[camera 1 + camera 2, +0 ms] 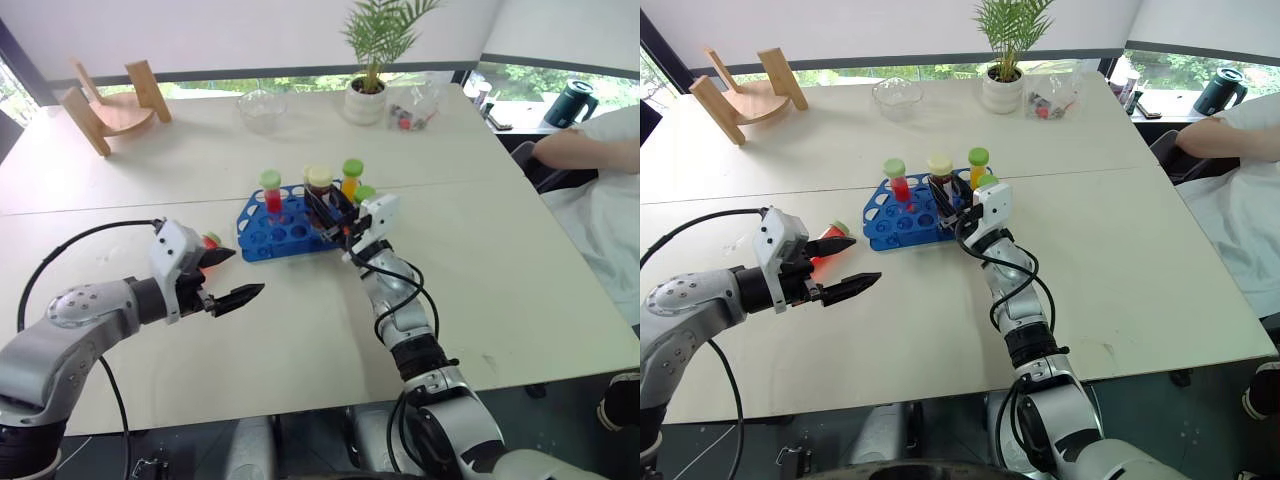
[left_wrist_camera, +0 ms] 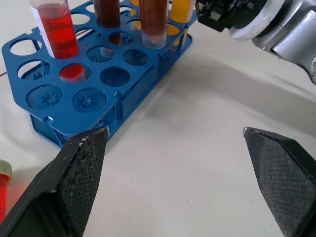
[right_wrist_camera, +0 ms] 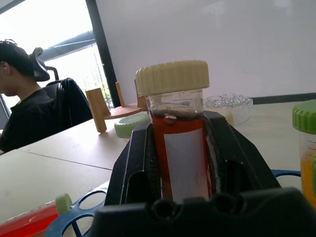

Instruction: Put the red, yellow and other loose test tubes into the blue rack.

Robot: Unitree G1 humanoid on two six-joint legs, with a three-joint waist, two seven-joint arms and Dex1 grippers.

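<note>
Now, broad white table (image 1: 520, 300) under everything, with a person's arm (image 1: 1225, 135) resting at its far right edge and another seated person (image 3: 22, 111) visible in the right wrist view

Further back: wooden stand (image 1: 110, 105) at the far left, potted plant (image 1: 368, 95) near the far edge, clear glass bowl (image 1: 262, 108) just left of the plant

Mid-table, blue rack (image 1: 902, 222), upright, grid of round holes on top; standing in it a red tube with green cap (image 1: 898, 182) and, behind, an orange tube with green cap (image 1: 978, 165)

Right gripper (image 1: 952, 205) reaching over the right end of the rack, fingers pinched tight on the dark brown-red tube with cream cap (image 3: 178, 143), held upright over the rack's holes; whether its base is already seated in a hole cannot be told

Left gripper (image 1: 840, 265) hanging over bare table to the left of the rack, well apart from it, fingers (image 2: 79, 173) spread wide with nothing between them

Beside the left gripper, a red tube lying on its side (image 1: 828, 243) on the table, green cap toward the rack, outside the rack
</note>
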